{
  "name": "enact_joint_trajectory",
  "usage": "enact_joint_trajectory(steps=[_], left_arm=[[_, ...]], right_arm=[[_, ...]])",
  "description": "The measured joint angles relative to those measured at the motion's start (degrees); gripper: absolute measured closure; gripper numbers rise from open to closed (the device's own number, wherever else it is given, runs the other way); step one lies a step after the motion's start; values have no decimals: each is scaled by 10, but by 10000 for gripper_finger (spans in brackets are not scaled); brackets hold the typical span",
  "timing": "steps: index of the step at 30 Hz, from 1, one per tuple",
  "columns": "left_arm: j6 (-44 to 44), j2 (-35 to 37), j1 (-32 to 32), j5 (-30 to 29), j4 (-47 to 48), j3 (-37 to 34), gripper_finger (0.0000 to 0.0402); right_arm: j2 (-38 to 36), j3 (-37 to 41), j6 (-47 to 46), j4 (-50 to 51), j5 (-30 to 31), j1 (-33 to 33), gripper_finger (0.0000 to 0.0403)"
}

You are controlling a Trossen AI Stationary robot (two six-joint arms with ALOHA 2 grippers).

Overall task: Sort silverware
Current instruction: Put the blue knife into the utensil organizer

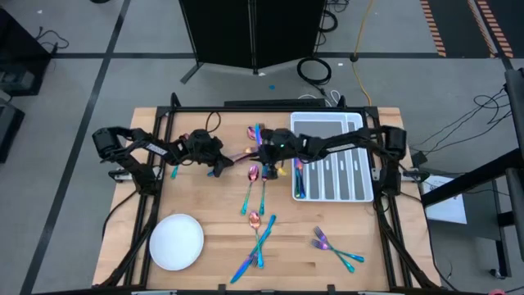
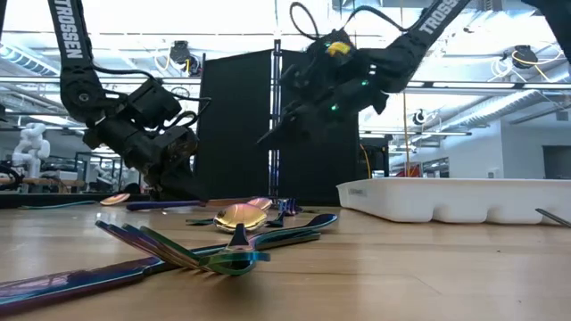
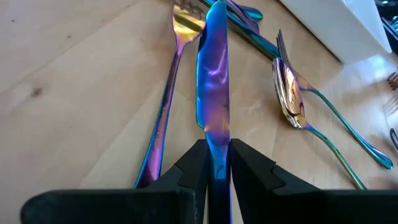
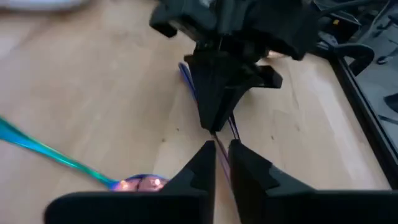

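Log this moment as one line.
left gripper: shut on knife | right gripper: in the air above the knife | tray: some silverware

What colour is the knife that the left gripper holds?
Iridescent blue and purple; the knife shows best in the left wrist view.

The word "TROSSEN" is printed in white capitals along the dark link of the arm [image 2: 73, 40] that stands left of the black panel [image 2: 236, 125] in the low view, reading down the link. The same word "TROSSEN" appears in white capitals on the arm [image 2: 434, 20] that enters right of that black panel, running along its sloping link. No other lettering, number or sign can be read on the table, the silverware or the room equipment in any view.
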State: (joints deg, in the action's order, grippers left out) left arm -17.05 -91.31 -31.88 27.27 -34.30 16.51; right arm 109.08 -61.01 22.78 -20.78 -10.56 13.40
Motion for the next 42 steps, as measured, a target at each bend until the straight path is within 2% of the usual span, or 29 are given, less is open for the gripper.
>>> enact_joint_trajectory(steps=[5,8,10,15,19,30,33,37,42], left_arm=[[6,0,0,10,1,-1,334],[10,0,0,13,3,-1,334],[11,0,0,13,5,-1,334],[13,0,0,15,6,-1,334],[13,0,0,28,6,-1,334],[24,0,0,60,5,-1,334],[28,-1,0,77,2,-1,334],[28,-1,0,79,0,-2,334],[27,-1,0,73,-20,-2,334]], right_arm=[[72,-83,21,44,27,-14,325],[125,-138,38,73,71,-20,304],[151,-167,55,94,95,-24,295],[186,-204,79,119,107,-37,290],[193,-209,96,120,151,-41,296],[193,-209,99,144,165,-37,323],[193,-209,99,156,166,-37,342],[193,-209,110,160,165,-38,389],[193,-209,114,162,166,-42,400]])
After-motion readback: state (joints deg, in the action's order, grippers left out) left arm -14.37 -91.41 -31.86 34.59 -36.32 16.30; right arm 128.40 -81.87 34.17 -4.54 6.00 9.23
